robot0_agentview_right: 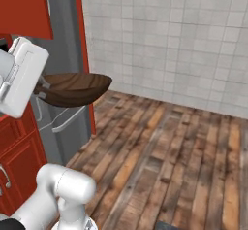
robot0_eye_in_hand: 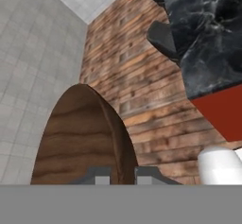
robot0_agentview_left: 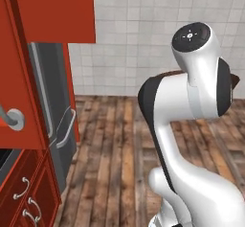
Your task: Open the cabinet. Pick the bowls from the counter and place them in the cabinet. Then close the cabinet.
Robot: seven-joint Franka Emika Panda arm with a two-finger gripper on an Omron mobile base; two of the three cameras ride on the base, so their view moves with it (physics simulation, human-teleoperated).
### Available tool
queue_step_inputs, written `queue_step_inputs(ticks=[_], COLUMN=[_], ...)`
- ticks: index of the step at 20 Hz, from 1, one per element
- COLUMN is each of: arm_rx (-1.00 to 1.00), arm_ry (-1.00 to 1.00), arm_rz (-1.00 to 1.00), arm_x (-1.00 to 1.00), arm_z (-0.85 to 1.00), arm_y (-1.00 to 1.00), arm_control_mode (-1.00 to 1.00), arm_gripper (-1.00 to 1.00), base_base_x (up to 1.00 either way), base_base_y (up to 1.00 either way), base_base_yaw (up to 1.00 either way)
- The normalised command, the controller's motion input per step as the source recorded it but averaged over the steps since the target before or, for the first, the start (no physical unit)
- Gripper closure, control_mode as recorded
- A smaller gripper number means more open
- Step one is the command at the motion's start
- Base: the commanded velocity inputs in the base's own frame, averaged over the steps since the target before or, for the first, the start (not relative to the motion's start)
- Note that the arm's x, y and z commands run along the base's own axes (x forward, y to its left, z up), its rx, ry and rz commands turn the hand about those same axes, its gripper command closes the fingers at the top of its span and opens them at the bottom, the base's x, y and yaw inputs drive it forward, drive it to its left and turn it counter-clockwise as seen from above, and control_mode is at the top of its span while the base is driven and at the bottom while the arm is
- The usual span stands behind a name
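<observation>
Hand view, lower centre: gripper (robot0_eye_in_hand: 118, 175) clamped on the rim of the dark brown wooden bowl (robot0_eye_in_hand: 82, 138), which fills the lower left. Beyond, a plank floor (robot0_eye_in_hand: 142, 81) and, upper right, the black marble counter (robot0_eye_in_hand: 208, 38). Right base view: the bowl (robot0_agentview_right: 72, 89) appears left of centre, before a tiled wall (robot0_agentview_right: 174, 40).

White square-tile wall (robot0_agentview_right: 184, 44) ahead of hand and off to its side, pale grout lines, evenly lit. Wood-plank floor (robot0_agentview_right: 169, 161) well below hand — mixed brown, reddish and grey boards, running to foot of wall. Tall grey appliance (robot0_agentview_left: 50, 101) with long pale handles just behind hand, framed by red side panel (robot0_agentview_right: 85, 59). Red lower doors (robot0_agentview_left: 28, 192) with short curved silver pulls beneath. In hand view — dark stools (robot0_eye_in_hand: 165, 36) on floor.
</observation>
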Motion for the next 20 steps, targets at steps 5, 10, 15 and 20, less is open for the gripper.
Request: queue_step_inputs(ticks=[5,10,15,20], arm_rx=[0.0,0.0,0.0,0.0], arm_ry=[0.0,0.0,0.0,0.0], arm_rz=[0.0,0.0,0.0,0.0], arm_x=[0.0,0.0,0.0,0.0], arm_z=[0.0,0.0,0.0,0.0], arm_y=[0.0,0.0,0.0,0.0], arm_control_mode=[1.0,1.0,1.0,1.0], arm_gripper=[1.0,1.0,1.0,1.0], base_base_x=[-0.21,-0.05,0.0,0.03], base_base_y=[-0.91,-0.63,-0.41,-0.33], base_base_yaw=[0.26,0.49,0.6,0.75])
